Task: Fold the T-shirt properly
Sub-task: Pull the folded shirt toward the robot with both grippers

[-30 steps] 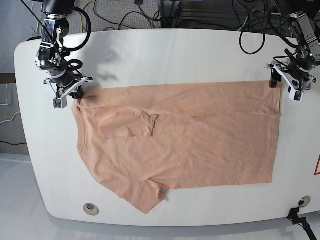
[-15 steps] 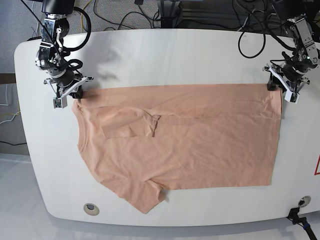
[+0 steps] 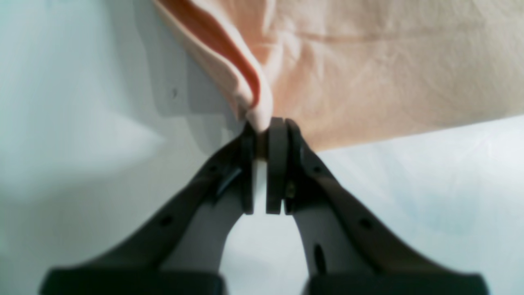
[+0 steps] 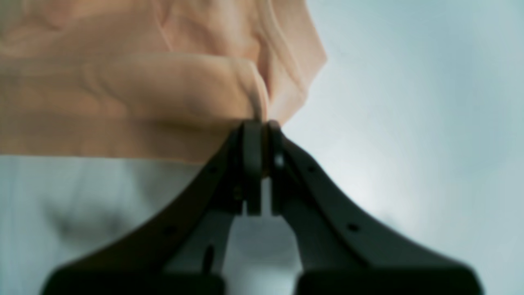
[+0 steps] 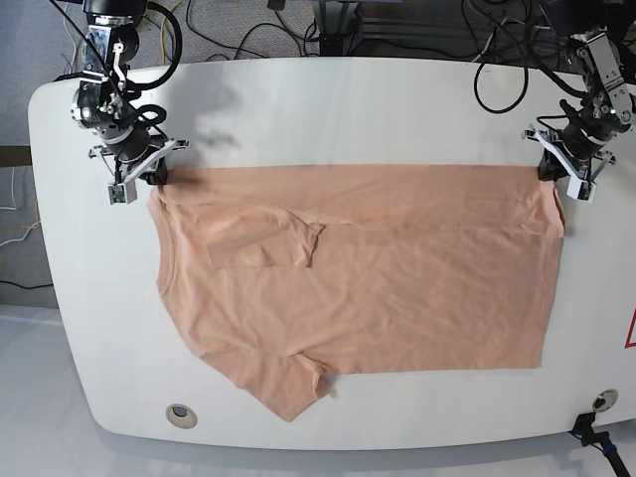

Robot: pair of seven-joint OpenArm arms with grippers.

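The peach T-shirt (image 5: 378, 278) lies on the white table (image 5: 328, 109), its far side folded over toward the middle, one sleeve lying on top at the left and the other sleeve sticking out at the near left. My left gripper (image 5: 556, 179) is shut on the shirt's far right corner; the left wrist view shows the pads (image 3: 278, 164) pinching a raised fold of cloth (image 3: 249, 90). My right gripper (image 5: 149, 179) is shut on the far left corner; the right wrist view shows its pads (image 4: 254, 164) clamped on bunched cloth (image 4: 143, 90).
Cables (image 5: 298, 30) hang behind the table's far edge. A round grommet (image 5: 180, 413) sits in the near left of the table and another (image 5: 603, 399) at the near right. Bare tabletop runs along the far side above the shirt.
Both grippers have moved toward the far edge of the table, pulling the shirt's folded top edge with them and stretching it straighter. Both stay shut on the cloth.
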